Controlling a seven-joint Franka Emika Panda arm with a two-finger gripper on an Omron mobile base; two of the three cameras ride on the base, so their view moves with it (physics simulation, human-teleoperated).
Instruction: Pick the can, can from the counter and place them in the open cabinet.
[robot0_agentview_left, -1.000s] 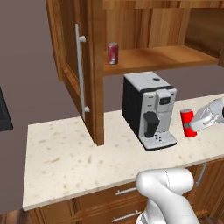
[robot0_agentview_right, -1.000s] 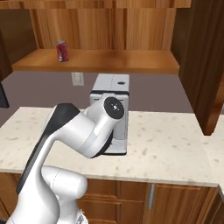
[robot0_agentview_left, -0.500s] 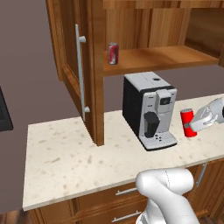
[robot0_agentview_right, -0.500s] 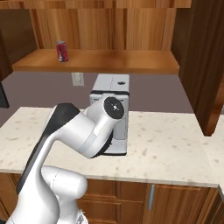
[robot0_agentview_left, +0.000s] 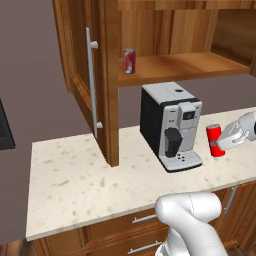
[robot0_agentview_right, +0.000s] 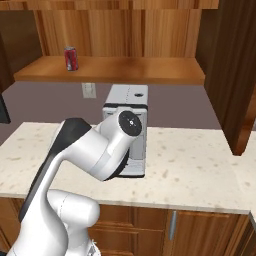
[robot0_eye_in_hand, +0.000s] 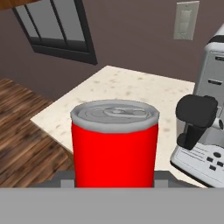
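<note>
gripper (robot0_agentview_left: 220, 145): we hold the bright red can (robot0_eye_in_hand: 114, 144) between the fingers
darker can (robot0_agentview_left: 129, 61): on the cabinet shelf (robot0_agentview_left: 185, 67), well apart

Even bright rendered light, soft faint shadows, sharp, no glare.

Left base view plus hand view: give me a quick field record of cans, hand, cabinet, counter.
bright red can: upright, beside the coffee machine, at the hand
hand: shut on the bright red can
lifted or on counter: cannot tell
darker red can: upright on the cabinet shelf
cabinet door: open, bar handle facing out
counter: coffee machine stands on it
left to do: bright red can to the shelf
</note>
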